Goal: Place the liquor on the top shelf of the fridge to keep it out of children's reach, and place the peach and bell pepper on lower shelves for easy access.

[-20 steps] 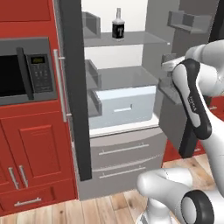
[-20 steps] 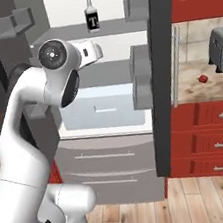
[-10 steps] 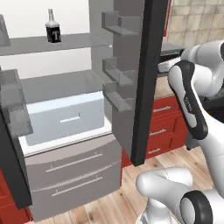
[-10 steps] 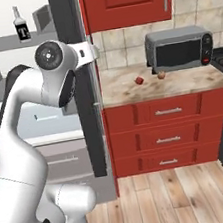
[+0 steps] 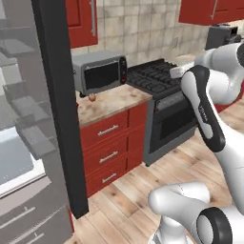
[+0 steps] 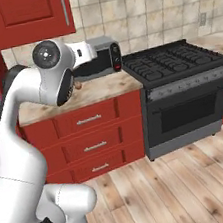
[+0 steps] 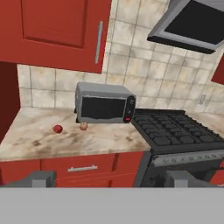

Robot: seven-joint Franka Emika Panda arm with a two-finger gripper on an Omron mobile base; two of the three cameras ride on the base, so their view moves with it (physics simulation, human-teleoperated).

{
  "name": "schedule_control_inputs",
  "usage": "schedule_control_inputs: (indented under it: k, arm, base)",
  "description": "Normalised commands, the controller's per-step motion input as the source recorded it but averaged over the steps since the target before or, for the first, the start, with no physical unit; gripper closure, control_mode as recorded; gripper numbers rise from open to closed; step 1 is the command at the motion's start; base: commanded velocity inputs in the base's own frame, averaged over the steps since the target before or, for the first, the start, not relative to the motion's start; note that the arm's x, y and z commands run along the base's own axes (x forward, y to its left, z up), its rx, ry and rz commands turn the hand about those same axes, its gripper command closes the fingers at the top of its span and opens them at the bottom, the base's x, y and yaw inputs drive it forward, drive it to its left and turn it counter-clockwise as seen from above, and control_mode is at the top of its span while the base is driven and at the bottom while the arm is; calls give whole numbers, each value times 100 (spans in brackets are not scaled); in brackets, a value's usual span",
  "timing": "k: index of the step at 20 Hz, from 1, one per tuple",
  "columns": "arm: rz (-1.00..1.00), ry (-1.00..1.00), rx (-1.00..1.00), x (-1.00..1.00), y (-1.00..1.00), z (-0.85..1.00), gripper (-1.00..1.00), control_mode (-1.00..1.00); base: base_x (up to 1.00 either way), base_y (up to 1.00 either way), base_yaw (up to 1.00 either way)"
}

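Observation:
On the marble counter (image 7: 39,140) in the hand view, the red bell pepper (image 7: 57,128) lies left of the orange-tan peach (image 7: 83,126), both just in front of a grey toaster oven (image 7: 105,104). My gripper (image 7: 112,181) is open and empty, some way back from the counter and facing it, its fingertips (image 7: 41,178) wide apart. The left base view has the peach (image 5: 92,97) beside the toaster oven (image 5: 97,71). The fridge (image 5: 57,119) stands open at the left, its dark door edge toward me. The liquor and the top shelf are out of view.
A black gas stove (image 7: 170,131) with an oven (image 6: 189,112) stands right of the counter, under a range hood (image 7: 192,26). Red cabinets (image 7: 57,30) hang above and red drawers (image 6: 92,136) sit below. The wooden floor (image 6: 185,183) in front is bare.
The base has turned right, so both base views swung from the fridge interior with the liquor to the counter and stove. The gripper has stayed open.

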Motion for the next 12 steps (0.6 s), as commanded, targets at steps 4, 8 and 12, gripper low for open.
schedule_control_inputs:
  k: [4, 8, 12]
  arm:
    - [0, 0, 0, 0, 0, 0, -100, 100]
    - [0, 0, 0, 0, 0, 0, -100, 100]
    - [0, 0, 0, 0, 0, 0, -100, 100]
  base:
    - [36, -60, -42]
    - [68, -1, -3]
    - [86, 13, 23]
